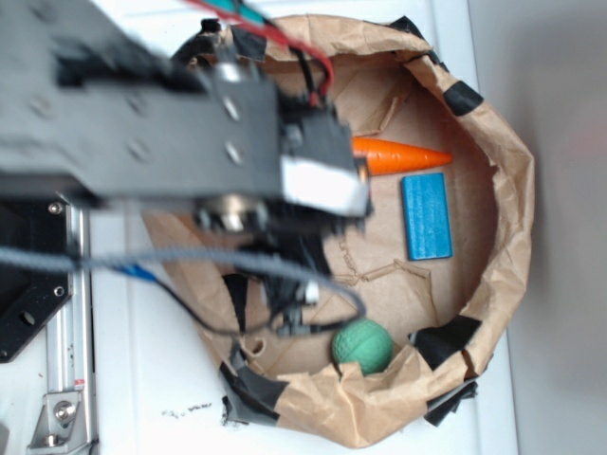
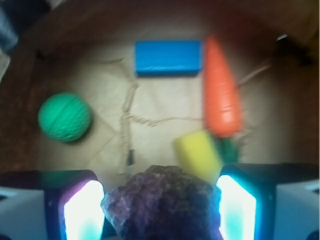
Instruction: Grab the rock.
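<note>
1. Sitting between the gripper's (image 2: 160, 205) two pads (image 2: 82, 210), the rock (image 2: 162, 202) fills the gap; whether the pads touch it, I cannot tell.
2. Beyond it lie a yellow block (image 2: 197, 152), a carrot (image 2: 222, 90), a blue block (image 2: 167, 57) and a green ball (image 2: 65, 117).
3. All rest on the brown paper floor of a paper-walled bin (image 1: 507, 190).

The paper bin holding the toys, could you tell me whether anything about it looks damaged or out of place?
The paper bin looks makeshift: its brown wall is crumpled, uneven and patched with black tape. The floor shows tears or creases. The carrot, blue block and green ball lie loose but intact; nothing is spilled.
</note>
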Available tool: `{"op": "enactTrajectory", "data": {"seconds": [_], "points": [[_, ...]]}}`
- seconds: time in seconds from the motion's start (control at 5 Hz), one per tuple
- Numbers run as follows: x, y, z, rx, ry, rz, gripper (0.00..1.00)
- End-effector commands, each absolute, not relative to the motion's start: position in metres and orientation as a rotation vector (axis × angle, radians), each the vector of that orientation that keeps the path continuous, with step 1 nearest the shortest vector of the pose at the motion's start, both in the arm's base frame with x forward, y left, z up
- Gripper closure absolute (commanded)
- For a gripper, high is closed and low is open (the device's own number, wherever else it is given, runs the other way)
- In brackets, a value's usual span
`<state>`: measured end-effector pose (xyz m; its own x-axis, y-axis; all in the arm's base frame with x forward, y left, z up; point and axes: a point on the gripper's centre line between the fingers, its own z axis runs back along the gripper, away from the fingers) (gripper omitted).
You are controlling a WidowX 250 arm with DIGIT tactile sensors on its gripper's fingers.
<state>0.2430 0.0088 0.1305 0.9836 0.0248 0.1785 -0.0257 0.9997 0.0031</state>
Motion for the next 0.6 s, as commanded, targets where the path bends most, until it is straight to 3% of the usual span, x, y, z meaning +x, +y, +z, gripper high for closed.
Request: {"op": "enactTrajectory", "data": {"seconds": [0.0,0.2,0.4], "points": [[0.265,0.023,0.165,0.052,-0.242,-0.011,1.00],[0.266,0.022,0.157,0.066,-0.251,-0.010,1.00],[0.260,0.017,0.147,0.144,-0.248,-0.001,1.00]]}}
